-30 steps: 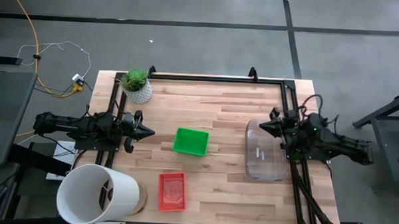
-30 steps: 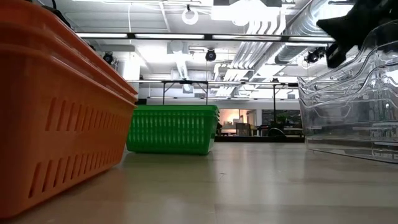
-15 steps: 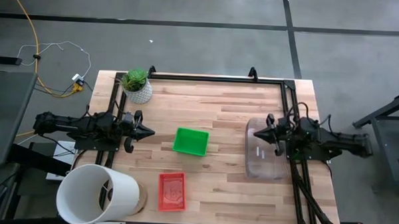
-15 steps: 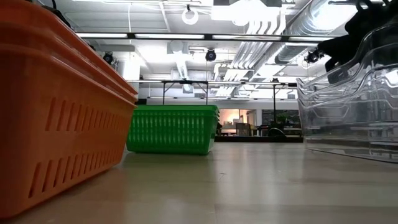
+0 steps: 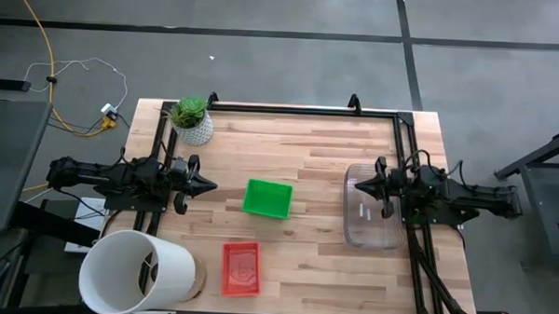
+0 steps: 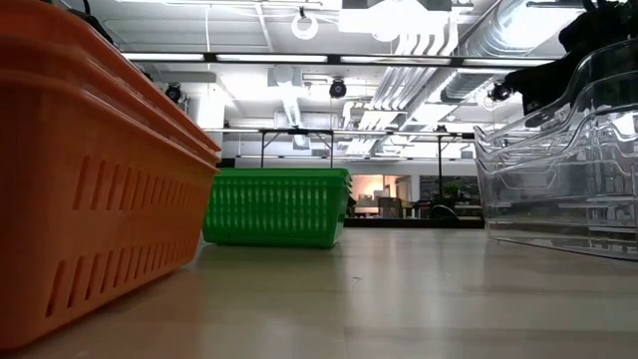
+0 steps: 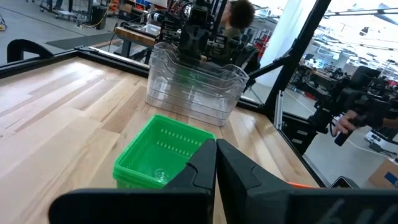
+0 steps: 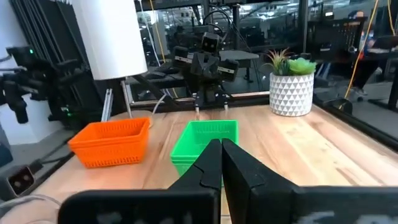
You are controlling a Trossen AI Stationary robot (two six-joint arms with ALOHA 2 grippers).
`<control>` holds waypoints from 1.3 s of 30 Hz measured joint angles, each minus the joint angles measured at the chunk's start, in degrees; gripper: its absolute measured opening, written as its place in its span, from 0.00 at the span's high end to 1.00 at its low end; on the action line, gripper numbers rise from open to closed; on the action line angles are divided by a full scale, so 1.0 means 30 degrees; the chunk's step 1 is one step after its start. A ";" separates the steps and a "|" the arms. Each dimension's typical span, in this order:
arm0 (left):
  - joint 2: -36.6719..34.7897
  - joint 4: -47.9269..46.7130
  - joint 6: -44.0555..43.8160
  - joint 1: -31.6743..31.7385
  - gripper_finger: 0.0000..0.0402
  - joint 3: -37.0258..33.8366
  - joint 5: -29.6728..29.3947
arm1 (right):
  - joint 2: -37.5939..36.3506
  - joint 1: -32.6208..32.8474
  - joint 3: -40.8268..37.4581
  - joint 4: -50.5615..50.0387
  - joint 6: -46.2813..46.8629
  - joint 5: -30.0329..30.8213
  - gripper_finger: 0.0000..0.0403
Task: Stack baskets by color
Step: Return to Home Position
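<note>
High view: sorting looks done, clear baskets [image 5: 371,216] at the worktop's [image 5: 317,140] right edge, green baskets [image 5: 267,198] at centre, red baskets [image 5: 240,268] at the edge by the lamp [image 5: 136,273]; left gripper [image 5: 209,184] and right gripper [image 5: 358,186], at the side edges, are pressed together.

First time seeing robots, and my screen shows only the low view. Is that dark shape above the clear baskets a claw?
Observer: Yes, the right claw, shut, hovering over the clear baskets.
Visitor: Is there another arm?
Observer: Yes, the left claw waits shut on the opposite side, pointing at the green basket.
Visitor: Anything my screen misses?
Observer: A potted plant in the corner of the table near that claw.
</note>
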 joint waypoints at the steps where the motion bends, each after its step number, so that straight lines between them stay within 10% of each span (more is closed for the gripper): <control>1: 0.0000 0.0005 0.0000 0.0000 1.00 0.0000 0.0003 | 0.0000 0.0000 0.0000 0.0000 -0.0210 -0.0001 1.00; 39: -0.1341 0.0036 0.0000 0.0467 1.00 0.0036 -0.0128 | -0.0106 0.1144 -0.0015 0.0001 -0.0070 -0.0073 1.00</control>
